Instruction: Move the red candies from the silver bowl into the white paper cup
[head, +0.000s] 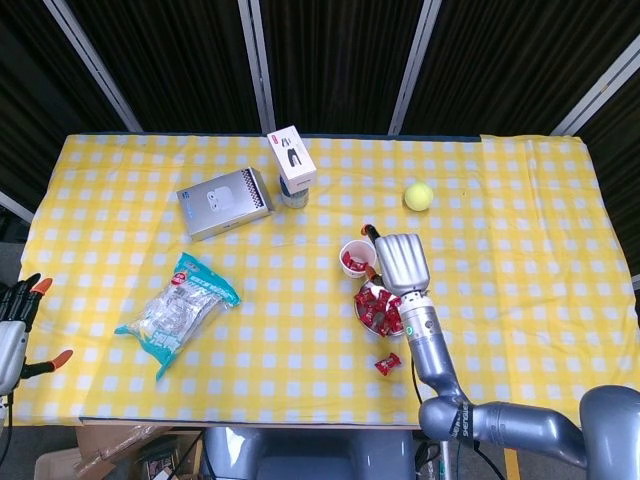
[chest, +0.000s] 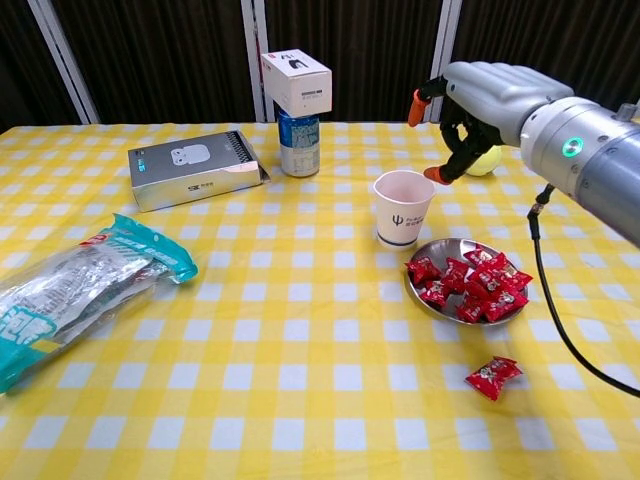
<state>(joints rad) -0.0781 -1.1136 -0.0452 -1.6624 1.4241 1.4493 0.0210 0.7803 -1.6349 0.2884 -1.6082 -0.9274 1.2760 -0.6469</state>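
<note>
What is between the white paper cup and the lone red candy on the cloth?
The silver bowl full of red candies, seen in the chest view, between white paper cup and lone red candy.
</note>
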